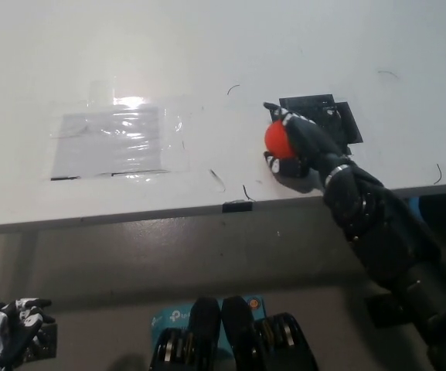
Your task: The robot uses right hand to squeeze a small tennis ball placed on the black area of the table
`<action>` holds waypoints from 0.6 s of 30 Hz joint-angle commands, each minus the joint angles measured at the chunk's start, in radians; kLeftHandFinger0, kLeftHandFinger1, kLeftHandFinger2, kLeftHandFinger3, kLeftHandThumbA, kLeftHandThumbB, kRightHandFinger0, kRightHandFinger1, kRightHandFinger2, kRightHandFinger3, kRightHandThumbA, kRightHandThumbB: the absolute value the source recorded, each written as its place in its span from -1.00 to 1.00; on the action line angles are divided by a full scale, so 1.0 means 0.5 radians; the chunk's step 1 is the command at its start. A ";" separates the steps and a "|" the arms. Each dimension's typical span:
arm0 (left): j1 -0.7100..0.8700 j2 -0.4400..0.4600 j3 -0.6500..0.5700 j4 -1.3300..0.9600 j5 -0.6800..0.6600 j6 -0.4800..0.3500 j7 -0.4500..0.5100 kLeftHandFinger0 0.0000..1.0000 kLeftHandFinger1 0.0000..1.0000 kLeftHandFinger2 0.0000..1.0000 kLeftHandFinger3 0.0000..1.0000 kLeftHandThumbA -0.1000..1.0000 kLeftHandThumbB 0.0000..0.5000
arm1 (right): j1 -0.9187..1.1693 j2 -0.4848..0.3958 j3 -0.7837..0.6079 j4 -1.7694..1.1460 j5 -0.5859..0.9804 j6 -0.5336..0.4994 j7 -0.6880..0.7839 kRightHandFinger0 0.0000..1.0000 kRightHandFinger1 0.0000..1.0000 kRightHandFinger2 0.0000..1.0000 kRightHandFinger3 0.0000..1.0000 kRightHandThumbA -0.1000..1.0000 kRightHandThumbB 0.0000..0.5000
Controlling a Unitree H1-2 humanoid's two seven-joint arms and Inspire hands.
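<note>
A: What is seen at the far left, below the tabletop's front edge?

B: The white left hand (10,331) is rested there, low and off the table (207,46). Its fingers are curled together, and nothing is held in them.

A: And on the tabletop itself?

B: A flat, glossy sheet of clear plastic (114,139) is laid on the left half, wrinkled and lit by glare. The surface is white and smooth, marked with a few thin dark scratches. A small black tab (237,206) is fixed at the front edge, near the middle.

A: Where is the ball (278,140) found?

B: Right of centre, close to the front edge, just at the left border of the black patch (338,116), a flat angular area. The ball is round and orange-red, so no long axis or heading can be given.

A: How is the right hand (300,143) posed?

B: The black arm is brought in from the lower right corner, slanting up and leftward over the front edge. The fingers are open around the ball, one above it and one below, the left face being left uncovered.
</note>
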State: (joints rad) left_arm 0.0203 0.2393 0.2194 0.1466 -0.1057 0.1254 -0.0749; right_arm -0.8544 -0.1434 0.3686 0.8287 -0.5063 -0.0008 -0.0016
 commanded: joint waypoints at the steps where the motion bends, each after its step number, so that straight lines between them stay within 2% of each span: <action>1: 0.021 0.026 0.004 -0.076 -0.033 -0.023 -0.025 -0.63 -0.53 -0.16 0.02 -0.05 -0.74 | -0.044 -0.088 0.043 0.022 -0.059 -0.095 -0.008 1.00 1.00 1.00 1.00 -0.33 -0.60; 3: 0.017 0.041 -0.006 -0.081 -0.009 -0.032 -0.024 -0.63 -0.51 -0.13 0.06 -0.01 -0.73 | -0.034 -0.123 0.071 -0.005 -0.085 -0.066 0.006 0.96 1.00 1.00 1.00 -0.68 -0.75; 4: 0.015 0.045 -0.007 -0.070 -0.015 -0.053 -0.035 -0.63 -0.51 -0.13 0.06 -0.01 -0.76 | -0.034 -0.127 0.077 -0.002 -0.085 -0.056 0.011 0.94 1.00 1.00 1.00 -0.76 -0.78; 6: 0.012 0.051 -0.008 -0.078 -0.033 -0.055 -0.056 -0.63 -0.51 -0.11 0.05 0.00 -0.71 | -0.031 -0.142 0.115 0.023 -0.107 -0.012 0.046 0.83 1.00 1.00 1.00 -0.78 -0.85; 8: 0.020 0.045 -0.004 -0.087 -0.042 -0.064 -0.061 -0.66 -0.53 -0.13 0.05 -0.03 -0.77 | -0.003 -0.136 0.116 0.011 -0.069 -0.025 0.092 0.72 1.00 1.00 1.00 -0.70 -0.91; 9: 0.024 0.039 -0.001 -0.089 -0.046 -0.065 -0.062 -0.67 -0.53 -0.13 0.04 -0.06 -0.76 | 0.002 -0.132 0.129 0.022 -0.073 -0.040 0.095 0.46 0.97 1.00 1.00 -0.61 -0.95; 10: 0.025 0.034 0.002 -0.091 -0.050 -0.063 -0.061 -0.67 -0.53 -0.14 0.04 -0.06 -0.76 | 0.000 -0.126 0.143 0.053 -0.086 -0.062 0.079 0.28 0.78 1.00 1.00 -0.57 -0.96; 11: 0.027 0.039 -0.002 -0.085 -0.042 -0.084 -0.067 -0.65 -0.52 -0.14 0.04 -0.06 -0.81 | 0.012 -0.102 0.169 0.088 -0.081 -0.179 0.058 -0.24 0.06 0.69 1.00 -0.62 -0.99; 12: 0.028 0.041 -0.003 -0.081 -0.040 -0.093 -0.070 -0.64 -0.51 -0.14 0.04 -0.05 -0.81 | 0.017 -0.091 0.180 0.105 -0.079 -0.232 0.048 -0.40 -0.20 0.27 1.00 -0.69 -1.00; 14: 0.018 0.037 -0.006 -0.092 -0.035 -0.075 -0.063 -0.62 -0.48 -0.09 0.06 0.01 -0.76 | 0.000 -0.061 0.200 0.135 -0.098 -0.268 0.006 -0.86 -0.63 -0.18 1.00 -0.69 -1.00; 15: 0.013 0.034 -0.008 -0.091 -0.034 -0.082 -0.063 -0.64 -0.49 -0.09 0.04 0.03 -0.76 | -0.007 -0.050 0.211 0.142 -0.110 -0.285 -0.015 -0.99 -0.85 -0.38 1.00 -0.76 -1.00; 16: 0.011 0.038 -0.012 -0.083 -0.027 -0.105 -0.066 -0.64 -0.49 -0.09 0.03 0.04 -0.79 | -0.014 -0.044 0.225 0.146 -0.124 -0.313 -0.032 -1.00 -0.79 -0.33 1.00 -0.97 -1.00; 17: 0.006 0.040 -0.011 -0.084 -0.028 -0.103 -0.067 -0.65 -0.50 -0.11 0.02 0.03 -0.83 | -0.015 -0.040 0.238 0.154 -0.144 -0.332 -0.070 -0.99 -0.67 -0.26 1.00 -1.00 -1.00; 18: 0.005 0.040 -0.012 -0.085 -0.027 -0.101 -0.067 -0.66 -0.50 -0.12 0.01 0.03 -0.82 | -0.011 -0.041 0.244 0.153 -0.152 -0.341 -0.087 -0.98 -0.47 -0.01 1.00 -1.00 -1.00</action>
State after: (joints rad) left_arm 0.0317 0.2404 0.2161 0.1303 -0.1072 0.1184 -0.0918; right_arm -0.8599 -0.1902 0.4557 0.8753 -0.5491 -0.1059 -0.0383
